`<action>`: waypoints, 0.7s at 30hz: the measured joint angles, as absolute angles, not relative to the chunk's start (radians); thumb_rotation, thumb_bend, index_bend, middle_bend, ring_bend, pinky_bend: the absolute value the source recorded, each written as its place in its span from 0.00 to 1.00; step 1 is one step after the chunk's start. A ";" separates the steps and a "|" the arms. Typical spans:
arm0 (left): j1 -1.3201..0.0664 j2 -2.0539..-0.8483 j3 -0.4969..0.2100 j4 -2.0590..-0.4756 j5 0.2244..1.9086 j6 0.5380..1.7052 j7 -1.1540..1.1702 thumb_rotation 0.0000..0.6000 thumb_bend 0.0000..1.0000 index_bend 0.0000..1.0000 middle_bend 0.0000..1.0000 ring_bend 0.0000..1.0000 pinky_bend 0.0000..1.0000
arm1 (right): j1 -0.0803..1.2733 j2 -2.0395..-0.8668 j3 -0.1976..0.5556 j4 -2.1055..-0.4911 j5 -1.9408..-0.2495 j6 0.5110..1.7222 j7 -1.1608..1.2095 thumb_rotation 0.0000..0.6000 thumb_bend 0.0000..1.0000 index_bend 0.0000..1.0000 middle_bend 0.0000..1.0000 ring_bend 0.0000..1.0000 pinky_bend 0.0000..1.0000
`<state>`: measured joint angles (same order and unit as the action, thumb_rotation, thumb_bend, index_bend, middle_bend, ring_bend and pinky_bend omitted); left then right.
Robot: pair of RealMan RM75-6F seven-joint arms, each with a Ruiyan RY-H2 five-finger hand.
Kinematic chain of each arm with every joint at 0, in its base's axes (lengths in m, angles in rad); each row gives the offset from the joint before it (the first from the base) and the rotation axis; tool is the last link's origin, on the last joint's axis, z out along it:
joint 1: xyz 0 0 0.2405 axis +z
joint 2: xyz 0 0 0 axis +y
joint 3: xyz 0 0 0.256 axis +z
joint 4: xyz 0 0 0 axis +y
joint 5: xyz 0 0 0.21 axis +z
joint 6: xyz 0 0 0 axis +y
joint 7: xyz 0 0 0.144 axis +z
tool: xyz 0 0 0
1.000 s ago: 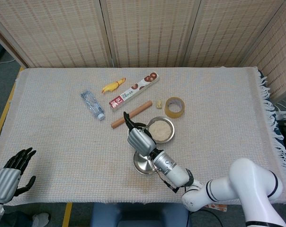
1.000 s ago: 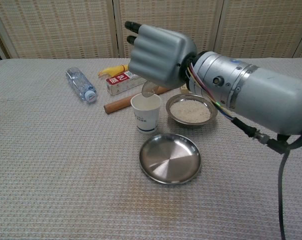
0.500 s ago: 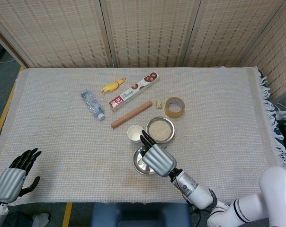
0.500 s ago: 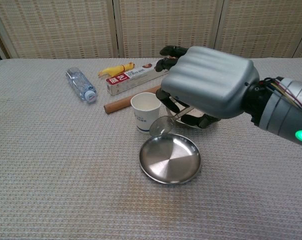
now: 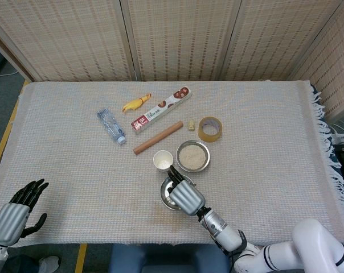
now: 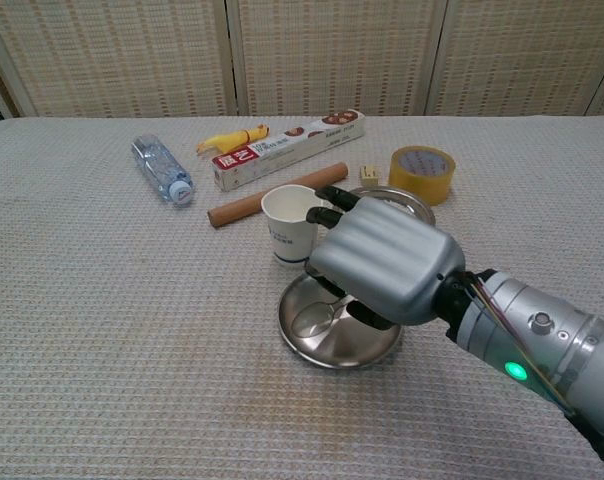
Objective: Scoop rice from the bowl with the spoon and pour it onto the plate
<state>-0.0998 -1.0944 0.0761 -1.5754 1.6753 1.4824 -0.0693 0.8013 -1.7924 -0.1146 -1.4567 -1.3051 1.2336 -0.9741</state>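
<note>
My right hand hovers low over the empty steel plate and grips a clear plastic spoon. The spoon's bowl lies inside the plate, and I see no rice in it. In the head view the right hand covers most of the plate. The steel bowl of rice stands just behind the plate. From the chest only the bowl's far rim shows past the hand. My left hand hovers over the table's near left corner, fingers apart, holding nothing.
A white paper cup stands left of the bowl, close to my right hand. Further back lie a wooden stick, a biscuit box, a water bottle, a yellow toy, a tape roll and a small block.
My right hand has come from above the paper cup toward me and down to the plate, carrying the spoon. The spoon's bowl now lies in the plate. The left hand has barely shifted.
</note>
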 measured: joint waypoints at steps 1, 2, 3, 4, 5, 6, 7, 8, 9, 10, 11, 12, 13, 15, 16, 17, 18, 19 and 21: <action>-0.099 -1.094 0.076 -1.575 1.676 1.484 -0.070 1.00 0.41 0.00 0.00 0.01 0.16 | 0.795 -1.801 -0.108 -1.450 -1.305 1.225 -0.983 1.00 0.35 0.54 0.50 0.06 0.00; -0.098 -1.093 0.077 -1.574 1.676 1.485 -0.073 1.00 0.41 0.00 0.00 0.01 0.16 | 0.791 -1.805 -0.103 -1.445 -1.304 1.220 -0.989 1.00 0.35 0.49 0.48 0.05 0.00; -0.098 -1.092 0.077 -1.574 1.675 1.485 -0.075 1.00 0.41 0.00 0.00 0.01 0.16 | 0.788 -1.807 -0.100 -1.443 -1.303 1.217 -0.996 1.00 0.35 0.40 0.44 0.03 0.00; -0.097 -1.092 0.077 -1.573 1.675 1.486 -0.076 1.00 0.41 0.00 0.00 0.01 0.16 | 0.784 -1.807 -0.096 -1.443 -1.301 1.213 -1.007 1.00 0.35 0.31 0.41 0.02 0.00; -0.096 -1.091 0.078 -1.573 1.675 1.487 -0.077 1.00 0.41 0.00 0.00 0.01 0.16 | 0.781 -1.808 -0.093 -1.443 -1.298 1.210 -1.017 1.00 0.35 0.25 0.39 0.01 0.00; -0.096 -1.091 0.078 -1.572 1.675 1.487 -0.080 1.00 0.41 0.00 0.00 0.01 0.16 | 0.778 -1.808 -0.089 -1.444 -1.294 1.206 -1.026 1.00 0.35 0.17 0.36 0.00 0.00; -0.096 -1.090 0.078 -1.572 1.675 1.487 -0.082 1.00 0.41 0.00 0.00 0.02 0.16 | 0.775 -1.809 -0.085 -1.446 -1.289 1.198 -1.035 1.00 0.35 0.12 0.34 0.00 0.00; -0.096 -1.089 0.078 -1.573 1.675 1.488 -0.083 1.00 0.41 0.00 0.00 0.02 0.16 | 0.773 -1.809 -0.081 -1.448 -1.285 1.191 -1.038 1.00 0.35 0.09 0.33 0.00 0.00; -0.096 -1.089 0.078 -1.573 1.675 1.488 -0.083 1.00 0.41 0.00 0.00 0.02 0.16 | 0.771 -1.809 -0.078 -1.449 -1.283 1.184 -1.039 1.00 0.35 0.08 0.32 0.00 0.00; -0.095 -1.088 0.078 -1.573 1.675 1.489 -0.082 1.00 0.41 0.00 0.00 0.02 0.16 | 0.770 -1.809 -0.074 -1.450 -1.283 1.174 -1.036 1.00 0.35 0.07 0.32 0.00 0.00; -0.095 -1.089 0.078 -1.573 1.677 1.491 -0.080 1.00 0.41 0.00 0.00 0.03 0.16 | 0.770 -1.810 -0.071 -1.450 -1.286 1.170 -1.031 1.00 0.35 0.07 0.32 0.00 0.00; -0.094 -1.089 0.079 -1.574 1.680 1.493 -0.079 1.00 0.41 0.00 0.00 0.03 0.16 | 0.769 -1.810 -0.068 -1.448 -1.291 1.168 -1.026 1.00 0.34 0.06 0.31 0.00 0.00; -0.093 -1.089 0.080 -1.575 1.683 1.494 -0.078 1.00 0.41 0.00 0.00 0.03 0.16 | 0.767 -1.809 -0.064 -1.447 -1.300 1.167 -1.018 1.00 0.33 0.06 0.31 0.00 0.00; -0.091 -1.088 0.082 -1.576 1.688 1.498 -0.073 1.00 0.41 0.00 0.00 0.03 0.16 | 0.763 -1.804 -0.057 -1.451 -1.311 1.169 -1.011 1.00 0.31 0.05 0.31 0.00 0.00; -0.091 -1.088 0.082 -1.577 1.688 1.499 -0.072 1.00 0.41 0.00 0.00 0.03 0.16 | 0.759 -1.798 -0.055 -1.459 -1.315 1.171 -1.010 1.00 0.29 0.04 0.30 0.00 0.00; -0.090 -1.088 0.082 -1.577 1.687 1.500 -0.072 1.00 0.41 0.00 0.00 0.03 0.16 | 0.756 -1.791 -0.053 -1.467 -1.317 1.176 -1.009 1.00 0.28 0.04 0.30 0.00 0.00; -0.089 -1.088 0.083 -1.578 1.687 1.501 -0.072 1.00 0.41 0.00 0.00 0.03 0.16 | 0.752 -1.783 -0.052 -1.479 -1.322 1.183 -1.008 1.00 0.28 0.04 0.29 0.00 0.00; -0.089 -1.087 0.083 -1.578 1.688 1.503 -0.072 1.00 0.41 0.00 0.00 0.03 0.16 | 0.745 -1.770 -0.050 -1.496 -1.331 1.198 -1.006 1.00 0.27 0.03 0.28 0.00 0.00; -0.086 -1.086 0.082 -1.577 1.690 1.510 -0.074 1.00 0.41 0.00 0.00 0.03 0.17 | 0.729 -1.746 -0.051 -1.526 -1.349 1.232 -1.001 1.00 0.27 0.03 0.24 0.00 0.00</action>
<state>-0.0863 -1.0856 0.0824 -1.5771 1.6897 1.5096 -0.0739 0.7290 -1.7456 -0.0506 -1.5265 -1.3488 1.2319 -1.0009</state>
